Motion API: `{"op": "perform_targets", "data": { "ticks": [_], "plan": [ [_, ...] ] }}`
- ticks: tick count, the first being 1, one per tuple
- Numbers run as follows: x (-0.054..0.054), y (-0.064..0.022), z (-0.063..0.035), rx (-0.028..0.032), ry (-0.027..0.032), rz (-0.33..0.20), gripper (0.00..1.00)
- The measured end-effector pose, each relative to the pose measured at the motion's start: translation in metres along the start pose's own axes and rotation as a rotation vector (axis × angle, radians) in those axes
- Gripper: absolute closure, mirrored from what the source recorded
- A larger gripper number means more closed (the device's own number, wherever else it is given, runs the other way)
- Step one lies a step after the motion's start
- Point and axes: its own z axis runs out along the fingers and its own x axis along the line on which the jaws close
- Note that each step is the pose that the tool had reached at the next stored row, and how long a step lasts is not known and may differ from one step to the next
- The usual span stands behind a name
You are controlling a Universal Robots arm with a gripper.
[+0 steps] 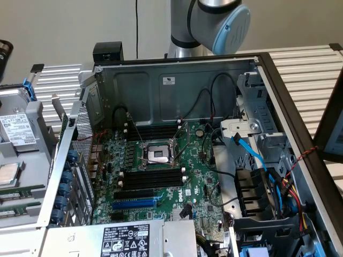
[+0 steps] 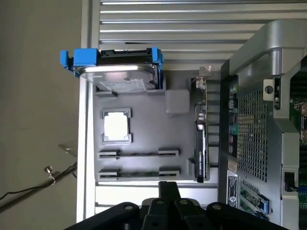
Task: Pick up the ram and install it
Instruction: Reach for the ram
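At the exterior view's left, a grey tray (image 1: 40, 128) sits on the slatted tabletop (image 1: 300, 64), holding a hard drive (image 1: 16, 131) and a processor chip (image 1: 8, 174). To its right stands the open computer case (image 1: 161, 85). The black memory slots (image 1: 153, 178) on its board are empty, so nothing is installed yet. The arm (image 1: 214, 19) rises behind the case.

In the wrist view the claw (image 2: 168, 189) hangs over the tray edge opposite the hard drive, and whether it is open or closed cannot be told. It holds nothing. The nearer ram stick (image 2: 139, 171) lies just ahead of it, standing on edge between two grey end holders. The farther ram stick (image 2: 139, 154) lies parallel just beyond, with the processor chip and then the hard drive farther on.

Both sticks have their long axis across the claw's line of approach, in line with the hard drive's long side and pointing toward the case. The nearer stick looks like the one in reach, almost directly under the claw.
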Motion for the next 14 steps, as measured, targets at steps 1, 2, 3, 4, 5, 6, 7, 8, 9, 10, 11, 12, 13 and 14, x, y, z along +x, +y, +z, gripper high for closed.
{"op": "perform_targets", "data": {
  "ticks": [1,2,3,4,5,6,7,8,9,10,11,12,13,14],
  "plan": [
    [0.0,0.0,0.0004,0.0003,0.0008,-0.016,0.89],
    [0.0,0.0,0.0009,0.0008,0.0018,-0.036,0.89],
    [0.0,0.0,0.0012,0.0012,0.0027,-0.053,0.89],
    [0.0,-0.0001,0.0016,0.0016,0.0037,-0.071,0.89],
    [0.0,-0.0001,0.0022,0.002,0.0047,-0.09,0.89],
    [0.0,-0.0002,0.0027,0.0024,0.0057,-0.107,0.89],
    [0.0,-0.0002,0.0031,0.0029,0.0066,-0.126,0.89],
    [-0.0001,-0.0002,0.0034,0.0033,0.0078,-0.145,0.89],
    [-0.0001,-0.0002,0.0037,0.0037,0.0087,-0.162,0.89],
    [-0.0001,-0.0002,0.004,0.0041,0.0098,-0.181,0.89],
    [0.0,-0.0003,0.0041,0.0077,0.0124,-0.216,0.89],
    [0.0002,-0.0003,0.0041,0.0119,0.014,-0.234,0.89],
    [0.0003,-0.0002,0.0041,0.0158,0.0155,-0.252,0.89],
    [0.0003,-0.0003,0.0041,0.0174,0.0165,-0.27,0.89]
  ]
}}
